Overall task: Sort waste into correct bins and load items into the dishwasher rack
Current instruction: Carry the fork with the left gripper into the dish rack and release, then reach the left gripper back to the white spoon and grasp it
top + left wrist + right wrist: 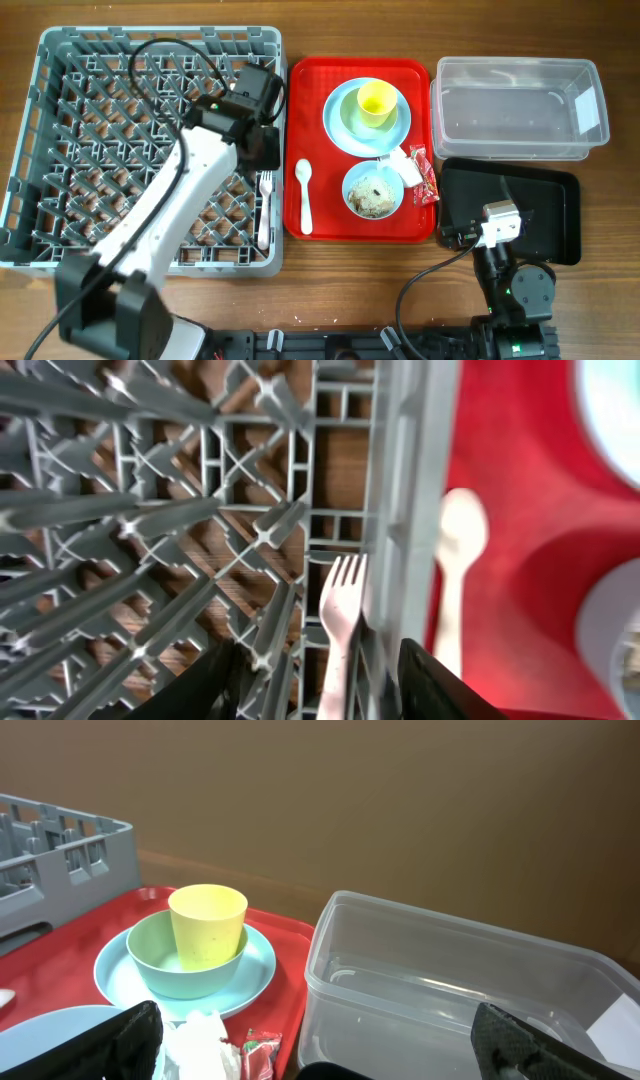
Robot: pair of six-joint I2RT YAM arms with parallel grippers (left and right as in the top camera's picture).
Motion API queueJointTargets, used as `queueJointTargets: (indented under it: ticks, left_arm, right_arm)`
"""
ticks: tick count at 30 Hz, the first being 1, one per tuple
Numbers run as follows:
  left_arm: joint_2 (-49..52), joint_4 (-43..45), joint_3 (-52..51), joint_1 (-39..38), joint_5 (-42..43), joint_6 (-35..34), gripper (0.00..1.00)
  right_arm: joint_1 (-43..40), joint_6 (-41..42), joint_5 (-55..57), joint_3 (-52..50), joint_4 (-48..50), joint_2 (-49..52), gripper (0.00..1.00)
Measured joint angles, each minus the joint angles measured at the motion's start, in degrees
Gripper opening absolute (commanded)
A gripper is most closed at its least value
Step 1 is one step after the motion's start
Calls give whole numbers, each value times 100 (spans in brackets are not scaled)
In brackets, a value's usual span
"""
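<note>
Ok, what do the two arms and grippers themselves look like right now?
Left arm: white links, black joints, a black cable looping above. Right arm: mostly black, small white-grey module on top, a trailing cable. Left gripper and right gripper: dark blocky fingers.

On the desk point(610, 310), the rack point(25, 150) stands left, the fork point(265, 205) inside along its right wall. The flat tray point(328, 225) lies centre: spoon point(305, 195) at its left, cup point(377, 102) in dish point(352, 112) on plate point(332, 128) behind the bowl point(373, 190). Right: tub point(510, 110) behind, shallow tray point(550, 215) in front.
</note>
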Motion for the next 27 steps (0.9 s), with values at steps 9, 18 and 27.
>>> queueJointTargets:
  ticks: [9,18,27]
  left_arm:
    - [-525,210,-109,-1532,48,-1311,18]
    - [400,2658,-1613,-2426,-1257,-2551,32]
    - [1648,3641,-1646,-2299,-2542,-2660,39]
  right_arm:
    - [0,0,0,0,0,0,100]
    - [0,0,0,0,0,-2,100]
    - [0,0,0,0,0,-2,100]
